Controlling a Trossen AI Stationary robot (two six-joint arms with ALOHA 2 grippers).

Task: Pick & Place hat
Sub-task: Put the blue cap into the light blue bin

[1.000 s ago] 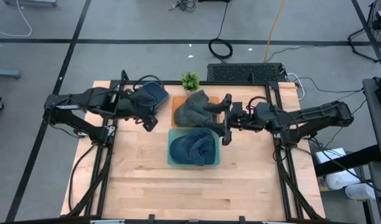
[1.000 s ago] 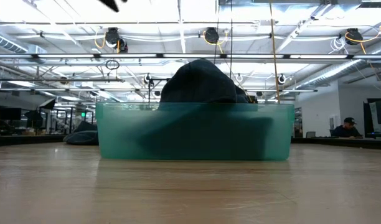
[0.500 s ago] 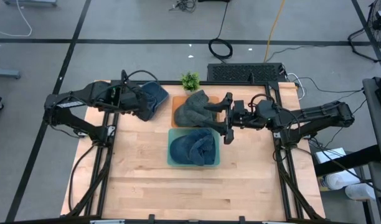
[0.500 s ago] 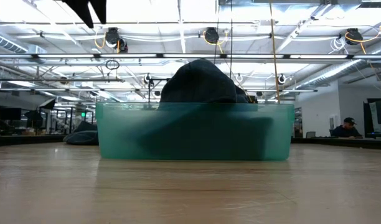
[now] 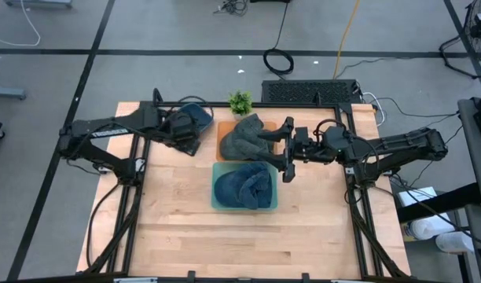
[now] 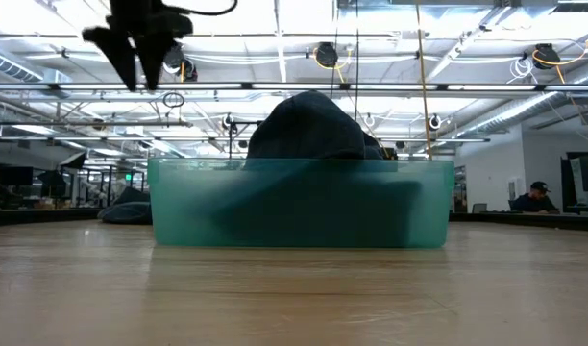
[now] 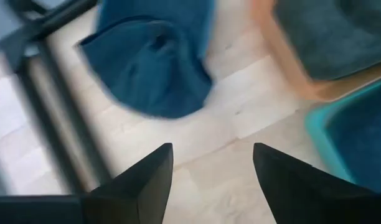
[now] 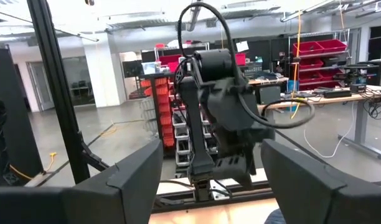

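My left gripper hangs with its two dark fingers spread apart and nothing between them, above the bare wooden tabletop just to the far-left of the translucent teal plastic bin. Past my fingertips lies the loose dark-blue fabric hat, flat on the wood at the table's back-left corner (in the high view my wrist covers part of it). It sits close to the black frame rail that runs along that edge, so there is little room on that side, while a strip of open wood separates it from the bin and from the orange shallow tray touching the bin's far side.

A grey-green crumpled hat fills the orange tray, and a blue folded hat lies inside the teal bin, humped above its rim in the low view. A small green potted plant stands at the table's back edge, just beyond the tray.

My right gripper waits level over the tray's right end, beside the bin's far-right corner, its fingers also set wide and empty. The near half of the table, on the bin's front side, is open wood out to the edges.
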